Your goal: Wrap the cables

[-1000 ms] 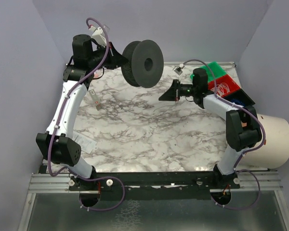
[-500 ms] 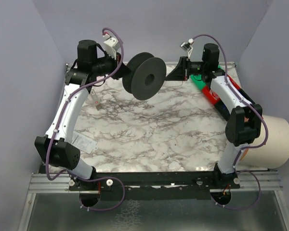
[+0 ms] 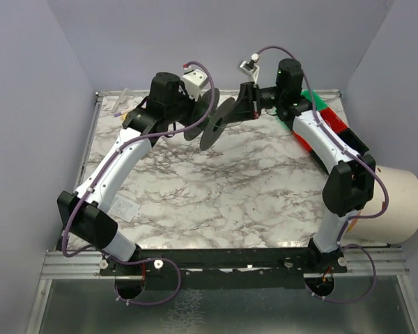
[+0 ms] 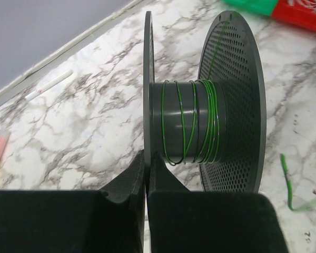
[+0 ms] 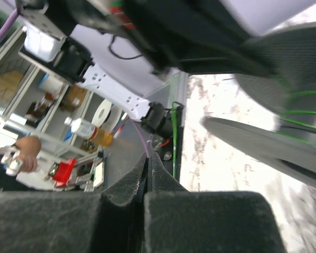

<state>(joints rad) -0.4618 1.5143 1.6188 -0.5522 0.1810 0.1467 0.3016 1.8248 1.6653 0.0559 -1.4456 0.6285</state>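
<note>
Cable (image 4: 210, 121), thin and green, sits in a few turns round the hub of the black spool (image 4: 231, 95), bunched toward the perforated far disc and sparser toward the plain near one. The left pincer (image 4: 146, 174) is pressed shut on the rim of that near disc and holds the whole spool up off the bench (image 3: 216, 188). Seen from the left wrist, the hub's long axis runs straight across, left to right. From above, that same axis points out from the left pincer toward the right one.

That's the line that matters. The right pincer (image 3: 247, 108) sits just beside the spool on its far-disc side, its fingers closed tight together. A green strand (image 5: 174, 139) passes close above its tips in the right wrist view, but I can't tell whether it is nipped between them. A loose green stretch (image 4: 287, 182) hangs off past the far disc.

My read is that the right arm is the feeder and lies nearer the free run. To lay fresh turns it would have to circle crosswise to that axis.
</note>
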